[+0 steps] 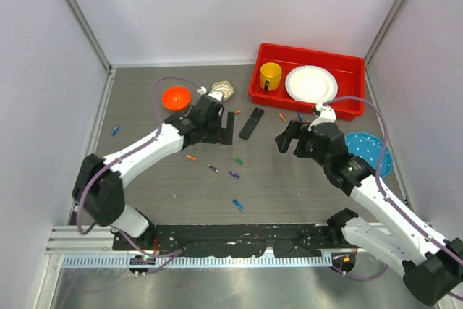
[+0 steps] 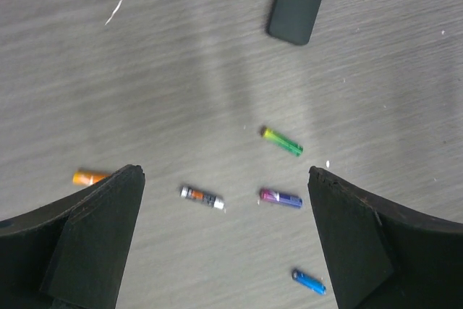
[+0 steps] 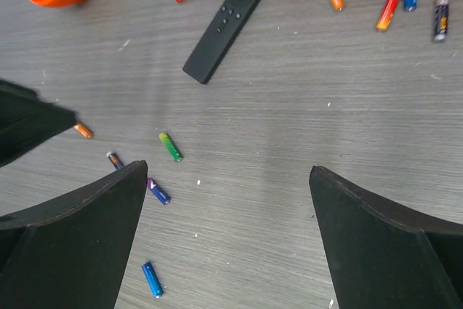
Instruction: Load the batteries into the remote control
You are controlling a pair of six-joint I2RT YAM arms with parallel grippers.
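Remote control (image 3: 227, 24) lies buttons-up, so I judge its slot faces down. It looks rigid, light and slick; I'd grip across its long edges. Batteries (image 2: 282, 142) are scattered near it, tiny and prone to rolling; pinch across the barrel. Left gripper (image 2: 224, 175) and right gripper (image 3: 228, 171) are both spread wide, empty. Right wrist view shows the remote's buttons; left wrist view shows only one end.
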